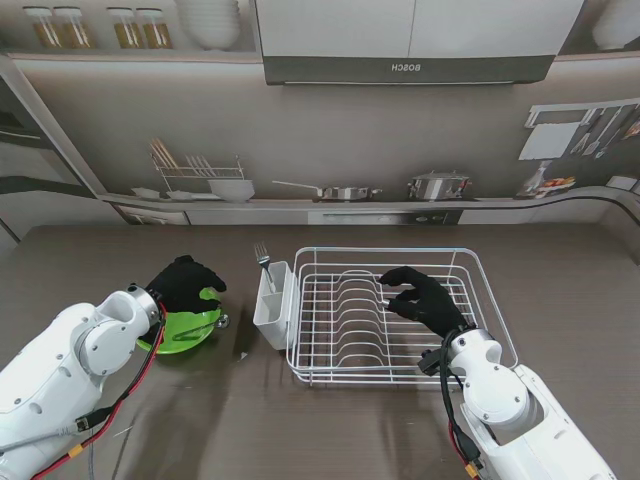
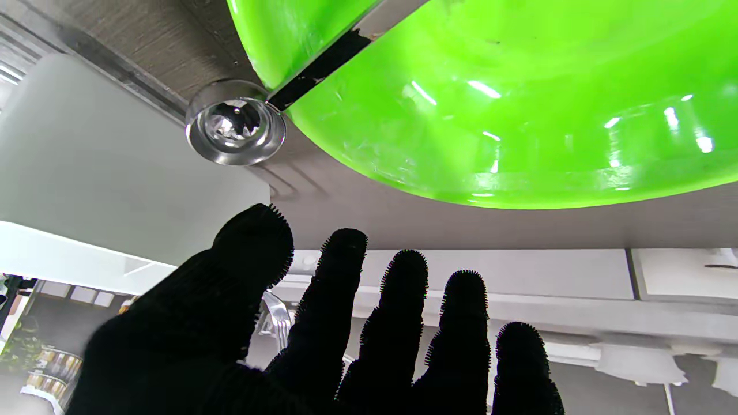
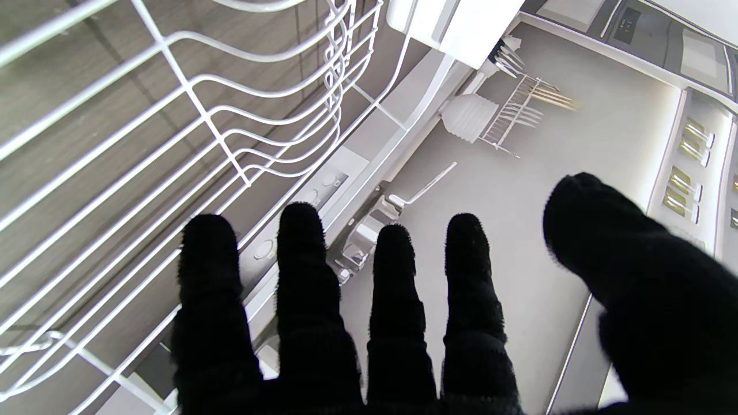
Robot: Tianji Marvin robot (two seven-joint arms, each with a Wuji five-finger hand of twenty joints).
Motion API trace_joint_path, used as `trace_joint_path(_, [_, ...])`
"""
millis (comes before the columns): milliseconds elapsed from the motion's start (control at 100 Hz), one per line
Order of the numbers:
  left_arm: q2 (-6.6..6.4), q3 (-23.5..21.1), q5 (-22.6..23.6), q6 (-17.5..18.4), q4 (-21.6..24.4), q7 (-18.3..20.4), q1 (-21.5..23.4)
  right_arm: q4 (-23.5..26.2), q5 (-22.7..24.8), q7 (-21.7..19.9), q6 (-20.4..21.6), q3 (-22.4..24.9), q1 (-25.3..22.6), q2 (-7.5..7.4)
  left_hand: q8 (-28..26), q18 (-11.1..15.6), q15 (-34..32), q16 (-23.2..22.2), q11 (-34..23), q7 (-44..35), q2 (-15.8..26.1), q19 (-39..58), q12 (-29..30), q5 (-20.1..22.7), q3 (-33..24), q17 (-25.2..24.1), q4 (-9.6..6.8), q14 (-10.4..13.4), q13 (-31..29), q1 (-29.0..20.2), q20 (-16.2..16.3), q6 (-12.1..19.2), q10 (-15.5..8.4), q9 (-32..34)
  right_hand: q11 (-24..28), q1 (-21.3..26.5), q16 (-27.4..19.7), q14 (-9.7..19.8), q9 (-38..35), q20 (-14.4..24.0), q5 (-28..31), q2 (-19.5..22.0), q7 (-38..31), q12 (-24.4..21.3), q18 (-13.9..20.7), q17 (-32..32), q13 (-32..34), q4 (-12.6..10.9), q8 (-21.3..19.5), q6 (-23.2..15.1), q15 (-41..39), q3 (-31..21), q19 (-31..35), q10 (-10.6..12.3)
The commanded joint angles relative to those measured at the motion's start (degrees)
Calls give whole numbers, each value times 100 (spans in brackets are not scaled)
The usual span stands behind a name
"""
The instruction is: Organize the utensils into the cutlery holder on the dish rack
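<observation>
A white wire dish rack is located on the brown tabletop, slightly right of centre in the stand view. A white cutlery holder is attached to the rack's 9 o'clock side. One fork is seated upright in the holder, tines up.

At 9 o'clock from the holder, a green bowl is placed on the tabletop. A spoon is laid across the bowl's rim; its round end projects past the rim toward the holder, and its handle is directed into the bowl.

The left robot hand is positioned over the bowl's far edge. In the left wrist view its fingers are extended and spread, with nothing held and no contact with the spoon visible.

The right robot hand is positioned over the rack's 3 o'clock half, above the plate slots. In the right wrist view its fingers are extended and separated, with nothing held.
</observation>
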State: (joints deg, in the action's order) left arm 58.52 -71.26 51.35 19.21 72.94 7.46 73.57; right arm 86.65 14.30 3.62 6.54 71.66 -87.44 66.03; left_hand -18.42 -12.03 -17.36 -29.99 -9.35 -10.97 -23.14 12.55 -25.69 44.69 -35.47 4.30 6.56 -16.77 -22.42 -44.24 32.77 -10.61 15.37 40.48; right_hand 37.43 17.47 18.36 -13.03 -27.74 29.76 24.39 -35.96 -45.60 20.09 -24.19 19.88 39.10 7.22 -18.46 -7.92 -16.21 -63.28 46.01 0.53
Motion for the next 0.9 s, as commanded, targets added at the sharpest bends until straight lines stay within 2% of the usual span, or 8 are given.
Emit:
trace_joint_path(0, [8, 35, 7, 57, -56, 67, -59, 47, 5, -76, 6, -5, -40, 17, -44, 16, -12, 65, 50, -7, -183, -222, -30, 44, -167, -70, -105, 90, 126, -137, 21, 74, -22, -105, -49, -184, -4, 95, 17, 85, -154, 50, 22, -53, 242, -72, -1, -117, 140, -29, -33, 24, -17, -3])
trace_joint_path(220, [1, 161, 70, 146, -178, -15, -159, 55, -10, -83, -5, 1, -45, 17, -60, 13, -1, 79, 49, -26, -283, -241, -15, 87, -301, -94, -87, 109, 158, -119, 3, 251, -53, -126, -46, -187, -4, 98, 11, 84, -159, 56, 25, -52, 247, -77, 0, -116, 142, -31, -32, 28, -19, 0])
trace_joint_path(890, [-47, 334, 153, 339, -266, 124, -250, 65, -31, -103, -29, -8, -50, 16, -105, -10, 39, 126, 58, -80, -706, -280, 25, 178, -693, -91, -27, 160, 192, -119, -70, 355, -97, -202, -46, -184, -4, 97, -10, 87, -147, 59, 24, -52, 252, -74, 6, -119, 141, -29, -34, 30, -19, -9])
